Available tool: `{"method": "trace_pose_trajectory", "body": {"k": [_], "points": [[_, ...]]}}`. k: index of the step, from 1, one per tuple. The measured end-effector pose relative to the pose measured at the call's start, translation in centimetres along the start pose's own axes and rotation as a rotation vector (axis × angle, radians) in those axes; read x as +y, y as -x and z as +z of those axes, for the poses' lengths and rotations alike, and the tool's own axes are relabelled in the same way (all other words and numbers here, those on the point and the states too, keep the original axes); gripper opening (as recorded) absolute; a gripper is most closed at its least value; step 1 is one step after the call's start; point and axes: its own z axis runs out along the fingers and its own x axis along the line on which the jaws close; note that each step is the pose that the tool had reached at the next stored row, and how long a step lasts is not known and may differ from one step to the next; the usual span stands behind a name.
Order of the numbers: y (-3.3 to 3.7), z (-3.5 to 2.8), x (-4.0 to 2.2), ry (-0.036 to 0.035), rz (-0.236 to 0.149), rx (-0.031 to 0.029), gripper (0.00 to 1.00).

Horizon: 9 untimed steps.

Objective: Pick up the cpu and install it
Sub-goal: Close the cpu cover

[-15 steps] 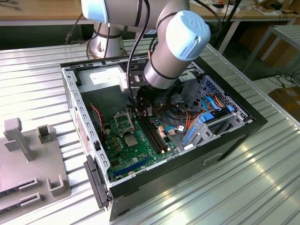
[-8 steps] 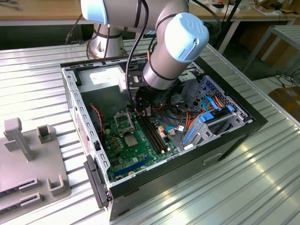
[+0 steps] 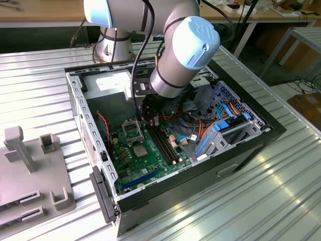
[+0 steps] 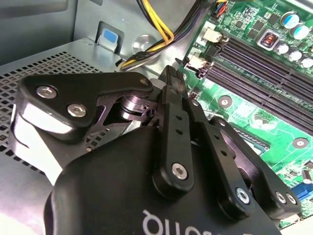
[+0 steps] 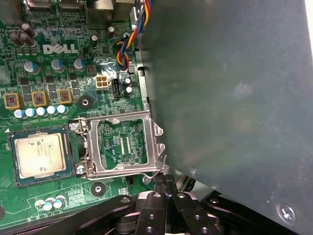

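Observation:
The cpu (image 5: 39, 155), a small silver-topped square chip, lies flat in the black-framed socket on the green motherboard (image 5: 58, 73). It also shows in the exterior view as the cpu (image 3: 139, 150) in the middle of the board. Beside it the socket's metal hinged plate (image 5: 122, 144) stands flipped open. My gripper (image 5: 165, 182) is shut with nothing between its black fingers (image 4: 171, 90), and it hovers just past the edge of the open plate, apart from the chip. In the exterior view my gripper (image 3: 152, 116) hangs inside the open computer case under the arm's wrist.
A grey metal box wall (image 5: 230, 98) rises close beside the gripper. Long black memory slots (image 4: 264, 68) and coloured cables (image 4: 156, 24) run near it. The case walls (image 3: 80, 115) enclose the board. A grey fixture (image 3: 30, 170) stands on the ribbed table at the exterior view's left.

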Motion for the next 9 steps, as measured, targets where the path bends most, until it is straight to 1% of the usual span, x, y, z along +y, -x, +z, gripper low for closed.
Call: {"method": "trace_pose_trajectory", "body": {"k": [2,3,6,8,9], "points": [[0.0,0.01,0.03,-0.0001,0.0,0.0004,0.11],[0.0,0.03,0.03,-0.0005,0.0,0.0019,0.11],[0.0,0.0,0.03,-0.0014,0.001,0.0098,0.11],[0.01,-0.03,0.04,-0.0025,0.001,0.0179,0.11],[0.01,-0.05,0.04,-0.0028,0.001,0.0205,0.11]]}}
